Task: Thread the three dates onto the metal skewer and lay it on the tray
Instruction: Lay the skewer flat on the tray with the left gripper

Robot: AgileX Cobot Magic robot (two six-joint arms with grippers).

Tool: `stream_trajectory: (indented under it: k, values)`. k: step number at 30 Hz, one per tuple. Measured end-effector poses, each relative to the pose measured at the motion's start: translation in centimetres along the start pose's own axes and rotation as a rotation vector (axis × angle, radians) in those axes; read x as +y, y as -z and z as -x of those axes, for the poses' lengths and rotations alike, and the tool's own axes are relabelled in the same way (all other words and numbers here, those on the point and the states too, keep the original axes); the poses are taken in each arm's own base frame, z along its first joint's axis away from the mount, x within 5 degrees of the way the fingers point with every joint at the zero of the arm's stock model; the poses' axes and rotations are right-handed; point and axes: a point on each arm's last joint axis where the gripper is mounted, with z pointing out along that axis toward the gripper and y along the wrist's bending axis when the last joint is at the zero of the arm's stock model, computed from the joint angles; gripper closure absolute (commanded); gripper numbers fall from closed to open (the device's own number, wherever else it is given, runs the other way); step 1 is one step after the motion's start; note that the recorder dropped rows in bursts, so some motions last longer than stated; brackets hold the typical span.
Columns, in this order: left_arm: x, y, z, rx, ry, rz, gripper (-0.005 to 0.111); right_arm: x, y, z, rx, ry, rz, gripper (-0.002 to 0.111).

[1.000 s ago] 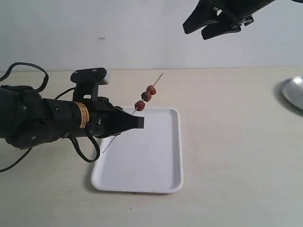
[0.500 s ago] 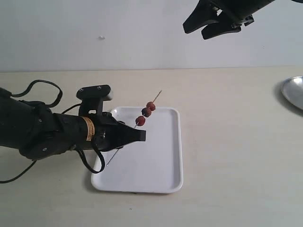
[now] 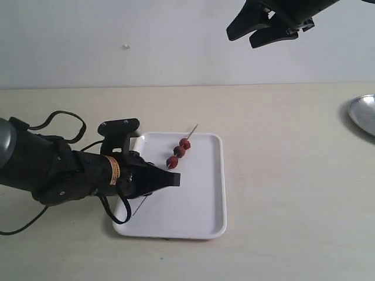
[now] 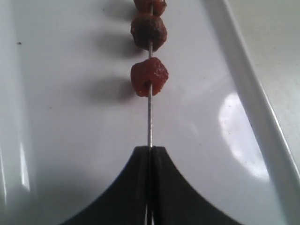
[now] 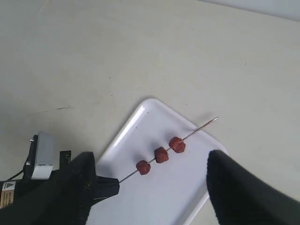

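While your left gripper (image 3: 171, 180) pinched the skewer (image 4: 149, 119) over the tray (image 3: 199, 205), left of centre, the dates (image 3: 179, 151) sat threaded near the tray's top edge; your right gripper (image 3: 241, 38) hung spread at upper right.

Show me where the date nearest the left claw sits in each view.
Exterior view: the date beside the left claw tip, over the white tray.
Left wrist view: first date along the metal skewer from the claw.
Right wrist view: end date nearest the claw.
Shared landmark: the tray.
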Motion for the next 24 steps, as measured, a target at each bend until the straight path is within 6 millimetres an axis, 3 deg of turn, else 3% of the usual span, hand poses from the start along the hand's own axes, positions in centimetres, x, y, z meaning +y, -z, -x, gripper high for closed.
stream_trajectory:
  k: [7, 17, 24]
  values:
    - [0.04, -0.05, -0.06, 0.003, 0.008, 0.003, 0.105, -0.02, 0.00, 0.04, -0.004, 0.000, -0.003, 0.044]
    - [-0.11, 0.41, -0.06, 0.027, 0.023, 0.025, 0.061, -0.05, 0.00, 0.08, -0.009, 0.000, -0.006, 0.044]
    - [-0.50, 0.56, -0.04, 0.025, 0.022, 0.017, 0.050, -0.05, 0.00, 0.08, -0.009, 0.000, -0.006, 0.044]
